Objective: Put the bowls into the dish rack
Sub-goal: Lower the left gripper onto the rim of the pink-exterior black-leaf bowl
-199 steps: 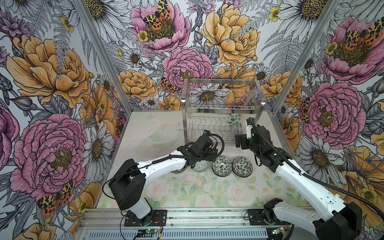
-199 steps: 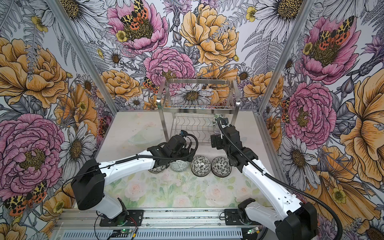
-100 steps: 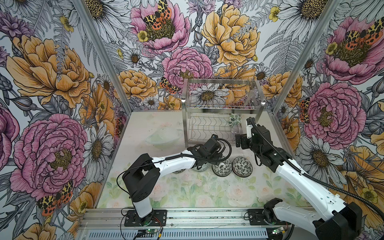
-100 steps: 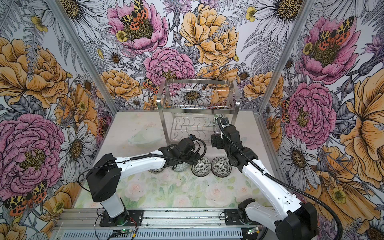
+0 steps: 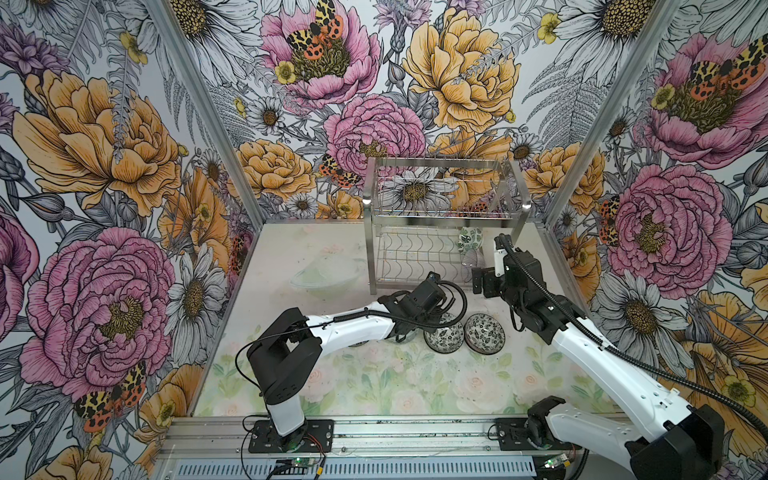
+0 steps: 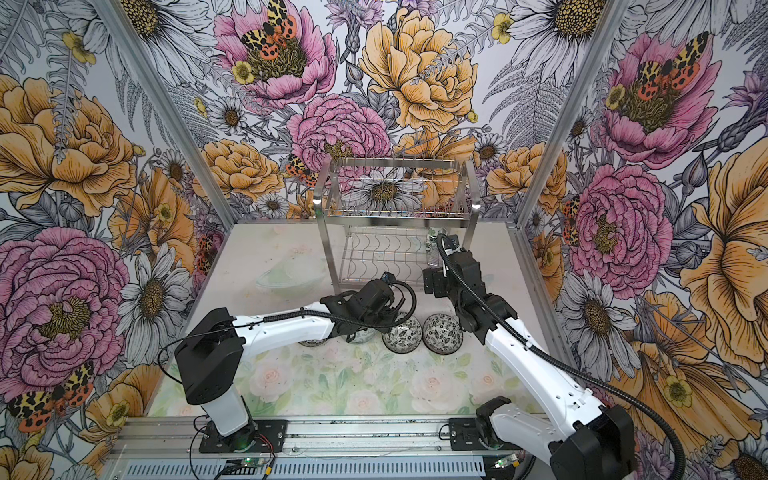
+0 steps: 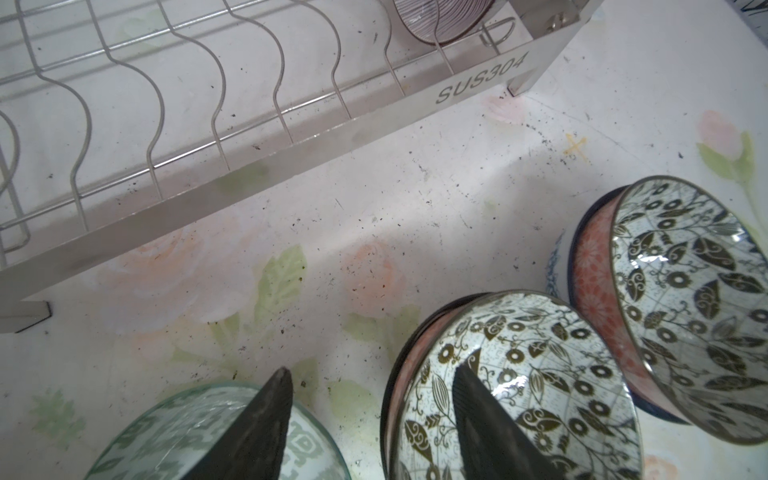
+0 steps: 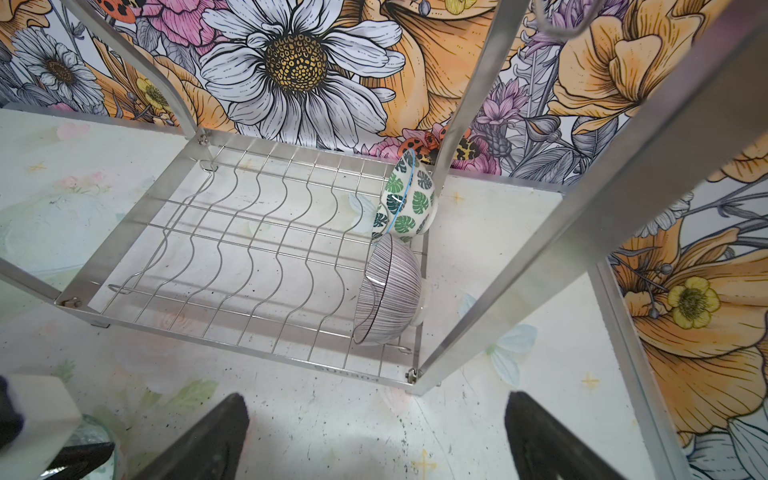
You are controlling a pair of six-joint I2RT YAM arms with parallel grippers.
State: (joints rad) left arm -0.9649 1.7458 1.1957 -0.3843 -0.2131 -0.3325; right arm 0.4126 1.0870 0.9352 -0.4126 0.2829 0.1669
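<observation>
Two black-and-white floral bowls (image 5: 444, 336) (image 5: 484, 332) with pink-red outsides sit side by side in front of the dish rack (image 5: 440, 208). My left gripper (image 7: 370, 370) is open and straddles the rim of the nearer floral bowl (image 7: 519, 374). One finger (image 7: 478, 407) is inside that bowl. The other finger (image 7: 270, 415) hangs over a pale green patterned bowl (image 7: 166, 436). The second floral bowl (image 7: 685, 299) stands just beyond. A green-leaf bowl (image 8: 405, 199) and a striped bowl (image 8: 388, 291) stand on edge at the right end of the rack's lower shelf (image 8: 249, 249). My right gripper (image 8: 378, 399) is open and empty by the rack's front right leg.
A faint translucent pale-green bowl shape (image 5: 324, 274) lies left of the rack. More bowls peek out under the left forearm (image 6: 311, 343). The rack's front bar (image 7: 291, 153) is close behind the floral bowls. Flowered walls close in the table on three sides.
My left arm has swung right, from over the green bowl to the nearer black-and-white bowl, and its jaws have narrowed. The right arm has not moved.
</observation>
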